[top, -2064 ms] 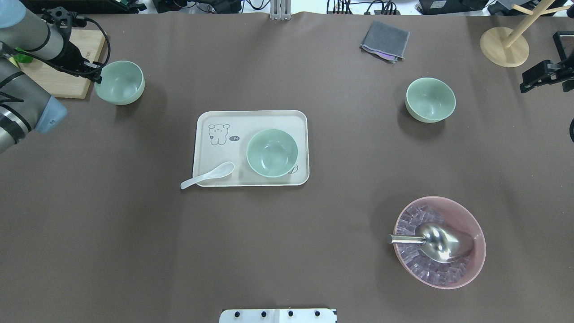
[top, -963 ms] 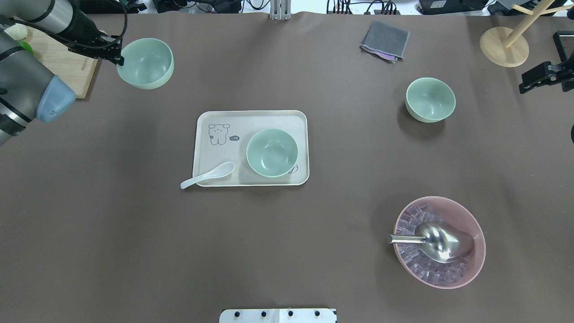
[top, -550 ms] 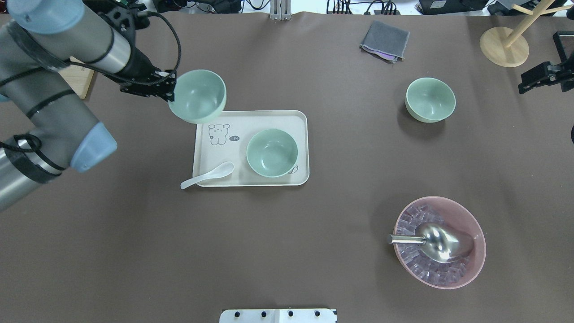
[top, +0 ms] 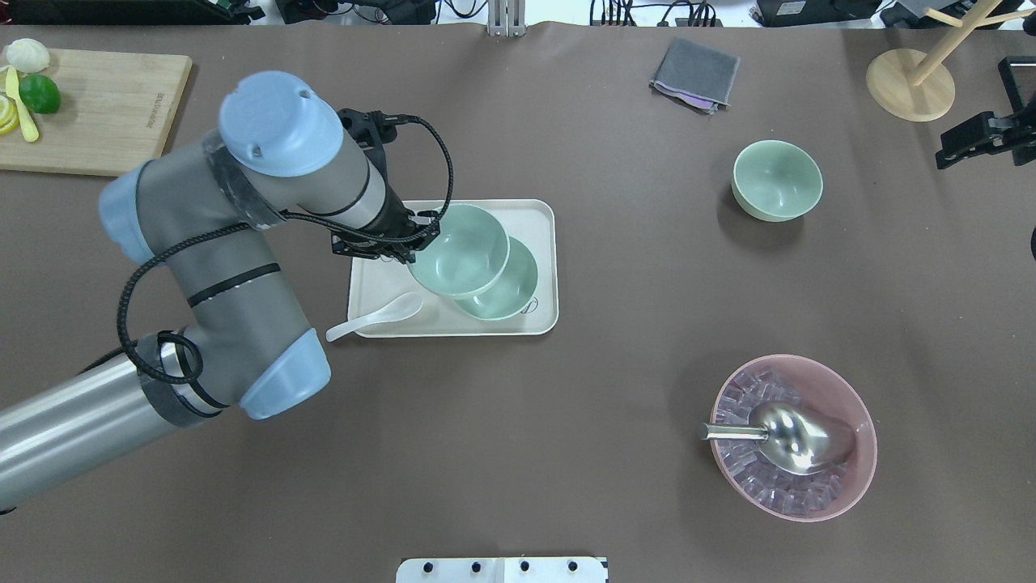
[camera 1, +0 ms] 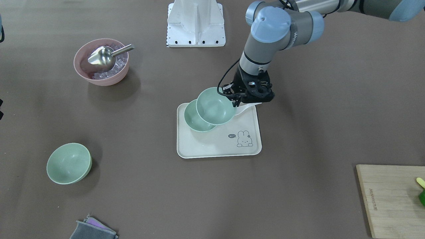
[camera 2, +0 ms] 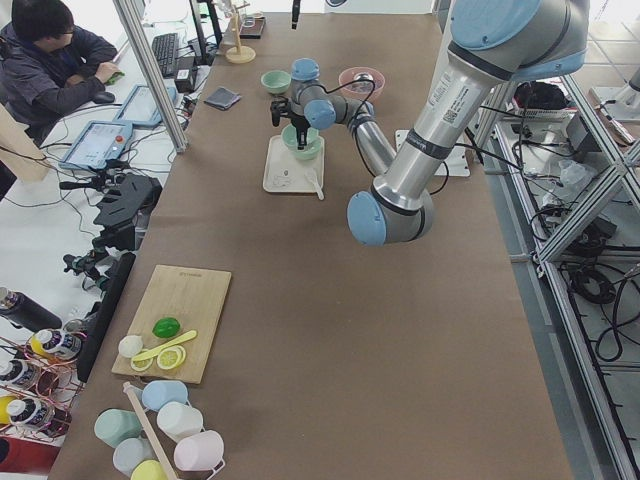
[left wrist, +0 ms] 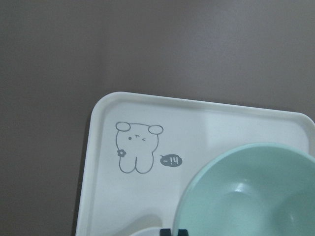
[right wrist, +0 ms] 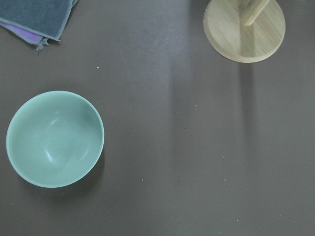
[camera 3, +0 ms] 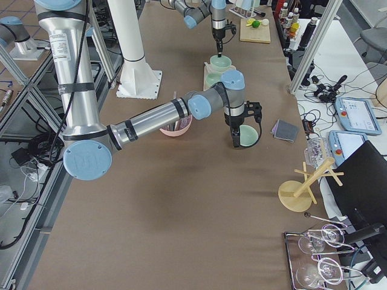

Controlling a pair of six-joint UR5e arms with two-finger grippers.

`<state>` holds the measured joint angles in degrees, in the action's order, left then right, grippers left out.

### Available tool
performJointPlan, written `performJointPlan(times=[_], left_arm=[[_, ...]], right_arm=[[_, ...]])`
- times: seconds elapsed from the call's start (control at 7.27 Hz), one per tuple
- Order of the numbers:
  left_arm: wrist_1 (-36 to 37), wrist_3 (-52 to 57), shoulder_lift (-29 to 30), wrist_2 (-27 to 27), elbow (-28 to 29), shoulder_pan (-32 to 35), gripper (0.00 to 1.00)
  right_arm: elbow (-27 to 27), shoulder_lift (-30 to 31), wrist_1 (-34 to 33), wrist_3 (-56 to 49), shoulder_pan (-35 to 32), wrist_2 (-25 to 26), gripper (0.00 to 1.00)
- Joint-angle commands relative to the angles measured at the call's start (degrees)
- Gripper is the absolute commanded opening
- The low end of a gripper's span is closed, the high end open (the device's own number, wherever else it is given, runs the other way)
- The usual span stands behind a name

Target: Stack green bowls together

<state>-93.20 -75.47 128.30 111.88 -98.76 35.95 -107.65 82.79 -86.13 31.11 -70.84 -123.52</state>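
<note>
Progress is partial: left gripper (top: 416,248) clenches one pale mint-green round matte bowl (top: 459,249) over its twin bowl (top: 518,291) on the white rectangular tray (top: 550,243); third green bowl (top: 777,180) sits well apart.

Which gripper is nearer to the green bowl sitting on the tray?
Left. The left gripper holds another green bowl partly over the tray bowl; the right gripper is far off, beyond the third green bowl.

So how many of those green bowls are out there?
3: one bowl hangs in the left hand, partly over a second bowl that sits on the tray. A third bowl stands alone on the table, on the robot's right. None looks hidden.
</note>
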Motion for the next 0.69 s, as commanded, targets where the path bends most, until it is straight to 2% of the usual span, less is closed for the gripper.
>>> performJointPlan(times=[0.0,0.55], left_arm=[[0.7,-4.8,2.1,-1.7,0.3,-3.3,0.0],[0.7,-4.7,4.4,-2.6,2.9,-3.8,0.0]], right_arm=[[0.0,0.0,0.0,0.0,0.0,0.0,0.99],[0.0,0.1,0.0,0.0,0.0,0.3,0.99]])
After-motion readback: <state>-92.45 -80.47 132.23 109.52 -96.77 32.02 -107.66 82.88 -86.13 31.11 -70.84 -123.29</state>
